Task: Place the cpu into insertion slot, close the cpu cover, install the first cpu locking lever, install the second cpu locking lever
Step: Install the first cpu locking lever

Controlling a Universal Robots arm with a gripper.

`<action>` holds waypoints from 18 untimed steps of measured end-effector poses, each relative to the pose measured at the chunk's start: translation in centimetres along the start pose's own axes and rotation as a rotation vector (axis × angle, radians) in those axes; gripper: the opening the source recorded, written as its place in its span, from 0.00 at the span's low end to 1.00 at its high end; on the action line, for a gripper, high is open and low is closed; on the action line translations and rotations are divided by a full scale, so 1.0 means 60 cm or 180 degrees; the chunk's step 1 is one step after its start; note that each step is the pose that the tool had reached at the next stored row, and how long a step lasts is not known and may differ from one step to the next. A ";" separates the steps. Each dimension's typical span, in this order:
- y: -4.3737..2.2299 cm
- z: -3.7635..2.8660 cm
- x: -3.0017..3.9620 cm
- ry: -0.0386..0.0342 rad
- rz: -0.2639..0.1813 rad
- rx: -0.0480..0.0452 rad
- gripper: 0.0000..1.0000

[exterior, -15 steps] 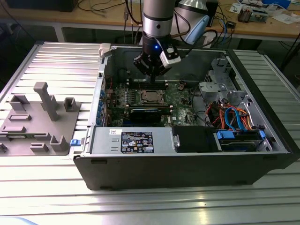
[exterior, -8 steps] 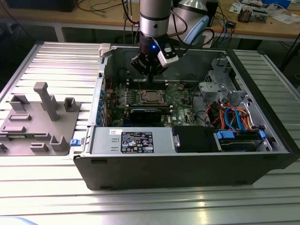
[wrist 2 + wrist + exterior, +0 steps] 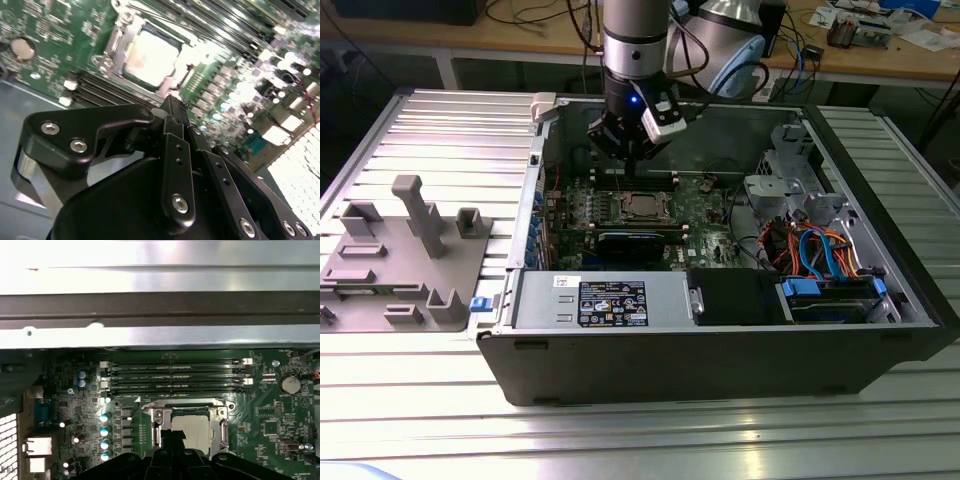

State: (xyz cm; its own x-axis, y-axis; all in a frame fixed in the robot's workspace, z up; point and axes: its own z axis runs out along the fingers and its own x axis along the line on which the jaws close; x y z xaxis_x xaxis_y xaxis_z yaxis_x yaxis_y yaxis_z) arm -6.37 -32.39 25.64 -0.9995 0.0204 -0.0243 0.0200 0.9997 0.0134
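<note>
- Inside the open computer case (image 3: 720, 370), the gripper (image 3: 628, 160) hangs low over the green board (image 3: 270, 410), with its tip just beside the insertion slot (image 3: 186, 404).
- The cpu (image 3: 195, 426) lies flat in that slot with its dull silver top showing. The cpu cover (image 3: 223, 425) appears to lie down around it, framing the chip.
- The claw's fingers (image 3: 172, 120) are drawn together to a single narrow tip, and nothing can be seen between them.
- The step in hand looks like lever work at the socket's edge. Whether either locking lever is already hooked cannot be told.
- To do it well, the closed tip should bear only on the lever's wire end. It should push steadily down and sideways under the catch, keeping off the chip's top and the memory slots (image 3: 175, 375) beside it.
- A slip would scrape the board, so the push should stay short and follow the lever's own arc.
- The exterior view shows the arm's upright stance and the grey fixture tray (image 3: 410, 250), well apart on the exterior view's left.
- The second wrist view shows the meeting fingers and their linkage, with the socket beyond the tip.
- The first wrist view shows the socket square-on, with the tip reaching over its near rim.
</note>
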 end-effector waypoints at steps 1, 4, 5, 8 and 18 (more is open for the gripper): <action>-0.001 0.000 0.006 -0.0001 -0.0001 0.0000 0.11; -0.012 0.001 0.024 -0.0002 -0.0001 0.0000 0.11; -0.014 0.002 0.027 -0.0002 0.0000 0.0000 0.11; -0.015 0.002 0.042 -0.0002 -0.0002 0.0000 0.11; 0.008 0.002 0.055 -0.0002 -0.0009 -0.0001 0.11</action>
State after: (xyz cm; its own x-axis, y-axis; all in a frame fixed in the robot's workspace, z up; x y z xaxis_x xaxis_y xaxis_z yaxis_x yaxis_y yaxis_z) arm -9.67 -31.85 25.43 -0.9995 0.0176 -0.0250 0.0173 0.9998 0.0135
